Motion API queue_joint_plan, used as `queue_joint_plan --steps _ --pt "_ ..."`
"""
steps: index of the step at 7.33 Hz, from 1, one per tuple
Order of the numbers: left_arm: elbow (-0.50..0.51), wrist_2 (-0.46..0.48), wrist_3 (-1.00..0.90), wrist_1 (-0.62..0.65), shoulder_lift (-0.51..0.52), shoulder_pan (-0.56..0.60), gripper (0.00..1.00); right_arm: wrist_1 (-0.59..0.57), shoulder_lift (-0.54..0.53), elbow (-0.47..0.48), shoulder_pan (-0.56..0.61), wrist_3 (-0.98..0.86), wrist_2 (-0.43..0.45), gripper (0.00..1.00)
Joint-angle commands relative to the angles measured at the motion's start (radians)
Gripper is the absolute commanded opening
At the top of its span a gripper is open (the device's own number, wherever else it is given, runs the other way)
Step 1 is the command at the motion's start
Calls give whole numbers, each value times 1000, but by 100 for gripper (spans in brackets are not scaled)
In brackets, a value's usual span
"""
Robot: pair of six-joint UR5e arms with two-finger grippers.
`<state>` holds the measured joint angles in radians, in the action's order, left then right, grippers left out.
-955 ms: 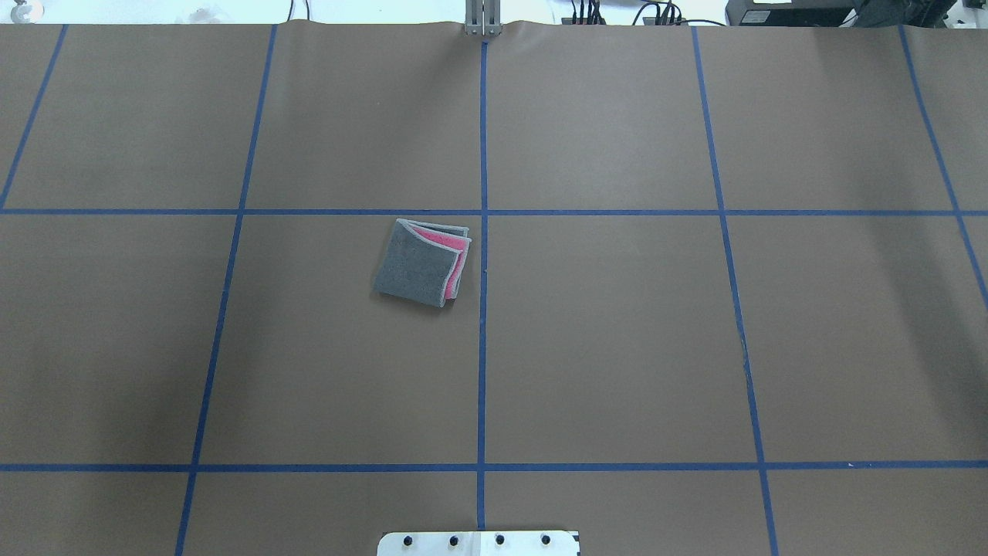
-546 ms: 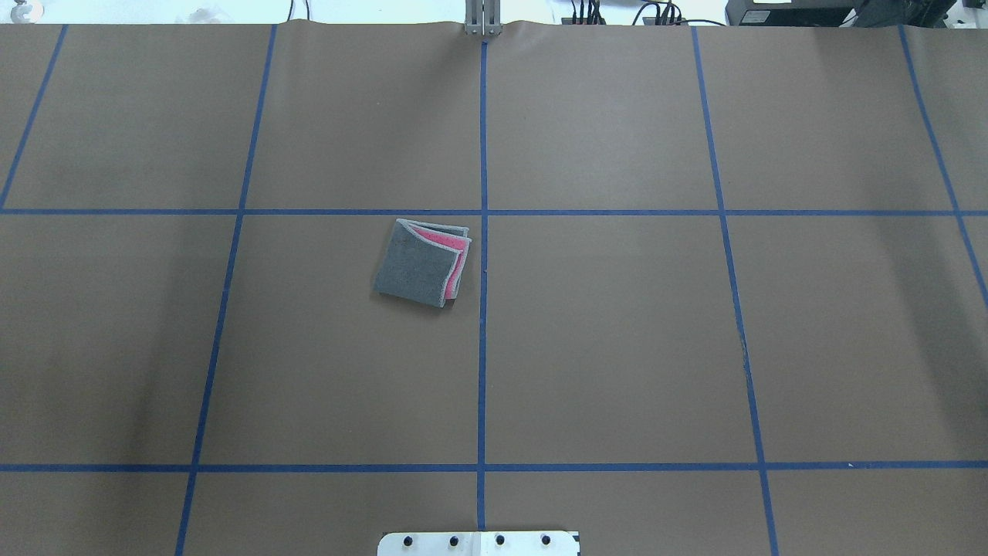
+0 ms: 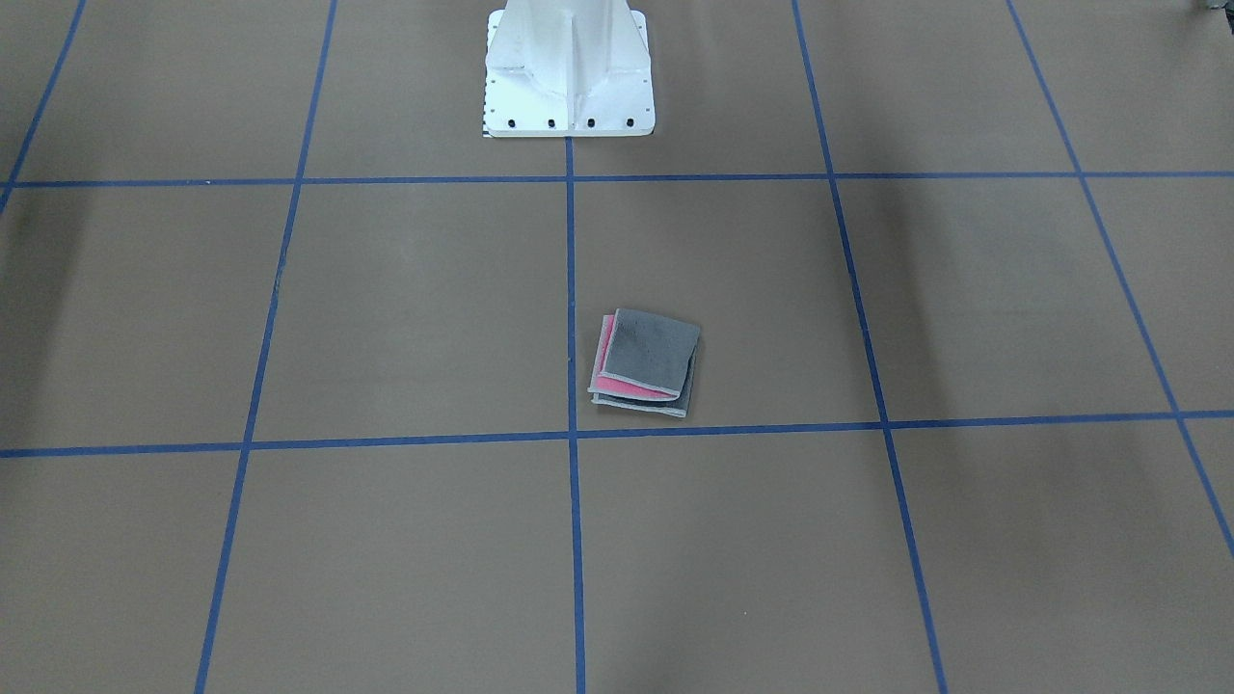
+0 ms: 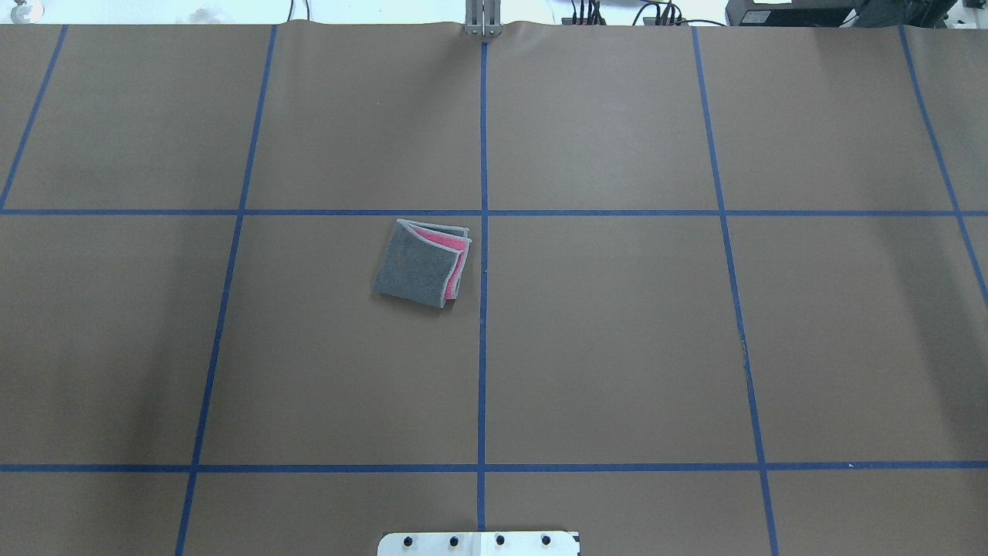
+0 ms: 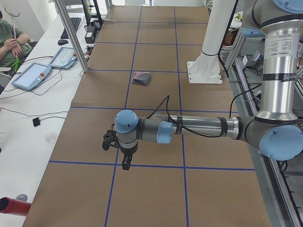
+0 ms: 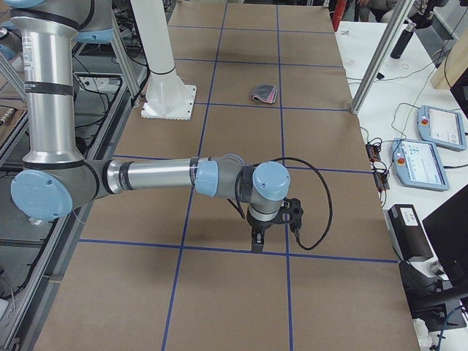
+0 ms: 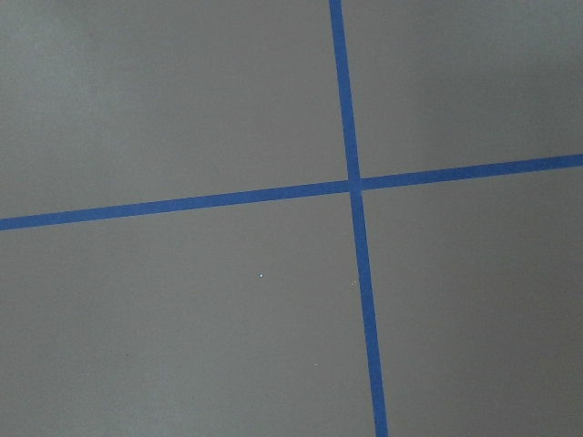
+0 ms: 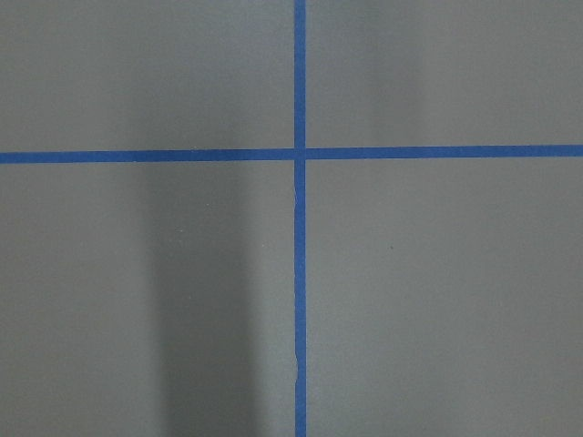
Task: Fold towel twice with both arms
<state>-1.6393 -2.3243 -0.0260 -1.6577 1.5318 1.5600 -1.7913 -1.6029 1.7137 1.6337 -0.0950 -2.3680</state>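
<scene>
Towel (image 4: 421, 264) lies folded near the middle of the table (image 4: 617, 347), grey up, pink peeking out. Left tool (image 5: 125, 163) and right tool (image 6: 257, 241) hang well apart from it; whether they are clenched or released I cannot tell.

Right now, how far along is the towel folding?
Done, it seems: the towel lies as a small layered square, grey face up, pink peeking at its open edges, so both folds look made. In hand: nothing; the left gripper and right gripper hang over the table, far from it. Left: perhaps squaring the uneven layers.
</scene>
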Motion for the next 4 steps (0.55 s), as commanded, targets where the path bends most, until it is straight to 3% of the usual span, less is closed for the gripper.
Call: queue_joint_plan --steps 1,4 --pt "-7 -4 1 1 1 0 100 52 -28 3 0 8 -13 100" --pt "-10 -4 1 -1 -2 0 100 55 -17 23 0 14 -27 100"
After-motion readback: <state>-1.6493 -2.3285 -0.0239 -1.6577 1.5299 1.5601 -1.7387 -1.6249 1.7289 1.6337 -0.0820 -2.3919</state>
